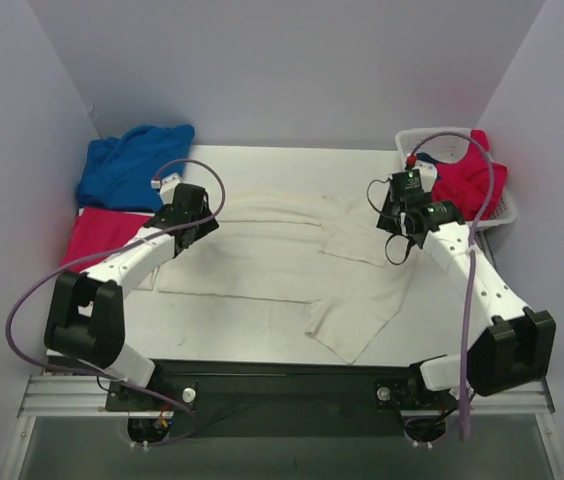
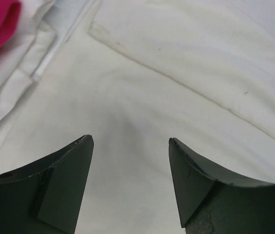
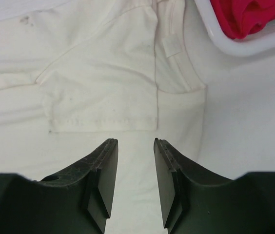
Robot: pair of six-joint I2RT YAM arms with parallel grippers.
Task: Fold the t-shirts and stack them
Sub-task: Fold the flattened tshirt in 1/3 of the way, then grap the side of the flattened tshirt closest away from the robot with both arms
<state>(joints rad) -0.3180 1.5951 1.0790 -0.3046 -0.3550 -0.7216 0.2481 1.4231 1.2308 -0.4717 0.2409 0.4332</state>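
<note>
- A large cream-white t-shirt (image 1: pixel 262 265) lies spread across the middle of the worktop (image 1: pixel 292 160), with one flap reaching toward the near edge.
- The left pincer (image 2: pixel 130 141) is released over the shirt's left side, jaws wide apart and empty.
- The right pincer (image 3: pixel 135 142) is also released, jaws narrowly parted and empty, above a sleeve hem beside the collar.
- A blue t-shirt (image 1: pixel 132 165) sits crumpled in the far left corner, with a pink t-shirt (image 1: pixel 100 235) just in front of it.
- A crimson t-shirt (image 1: pixel 470 180) fills the white basket (image 1: pixel 503 213) at far right.

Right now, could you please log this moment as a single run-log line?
white shirt: spread on table | left gripper: open, over it | right gripper: open, over it | pink shirt: in basket
</note>
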